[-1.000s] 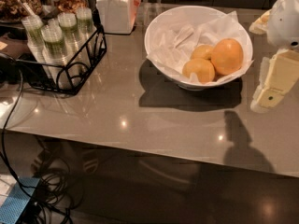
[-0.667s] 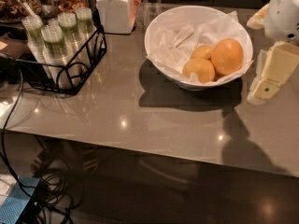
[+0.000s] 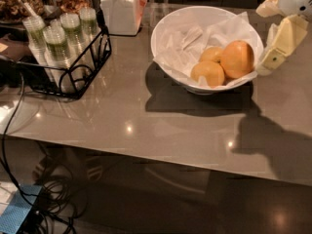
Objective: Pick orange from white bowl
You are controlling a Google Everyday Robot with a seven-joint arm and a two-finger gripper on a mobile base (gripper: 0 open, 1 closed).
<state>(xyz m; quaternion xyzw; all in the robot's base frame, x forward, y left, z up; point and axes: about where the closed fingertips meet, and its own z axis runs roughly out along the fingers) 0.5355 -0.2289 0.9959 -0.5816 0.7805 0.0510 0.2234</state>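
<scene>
The white bowl [image 3: 165, 26], lined with crumpled white paper, stands at the back right of the grey table. The orange [image 3: 237, 58] lies in its right side, the largest and deepest in colour. Two smaller yellower fruits [image 3: 208, 72] lie to its left, touching it. My gripper [image 3: 262, 40] hangs at the right edge of the view, just outside the bowl's right rim and level with the orange. Its cream fingers [image 3: 282, 40] stand apart and hold nothing. The lower finger reaches down beside the rim.
A black wire rack [image 3: 73, 62] with several lidded cups stands at the left. A white lidded jar [image 3: 120, 9] stands behind it, left of the bowl. Cables [image 3: 14, 130] hang off the table's left edge to the floor.
My gripper has moved toward the back of the table and a little left, closer to the bowl's right rim. The bowl and the fruits have not moved.
</scene>
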